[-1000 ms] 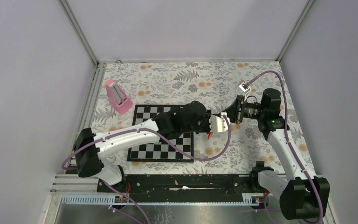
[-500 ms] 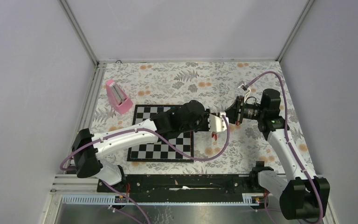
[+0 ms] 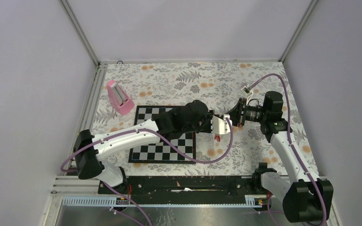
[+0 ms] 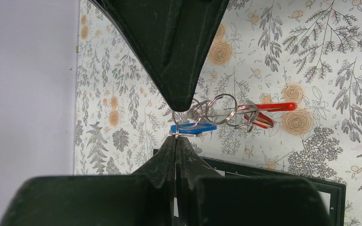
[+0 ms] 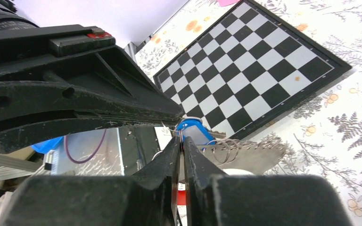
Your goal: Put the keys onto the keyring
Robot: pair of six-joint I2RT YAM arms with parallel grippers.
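Slack shows in the right pincer (image 5: 181, 140): its jaws, tight a second ago, now stand slightly apart, and I cannot tell whether they grip anything. Left pincer (image 4: 176, 137) is clenched on the keyring (image 4: 207, 112), at the loop beside the blue key (image 4: 193, 128). That bunch of linked loops hangs in the air between both tips, above the bench (image 3: 179, 80), with the red key (image 4: 274, 107) dangling off its far end. Both keys look threaded on, so the right is probably letting go.
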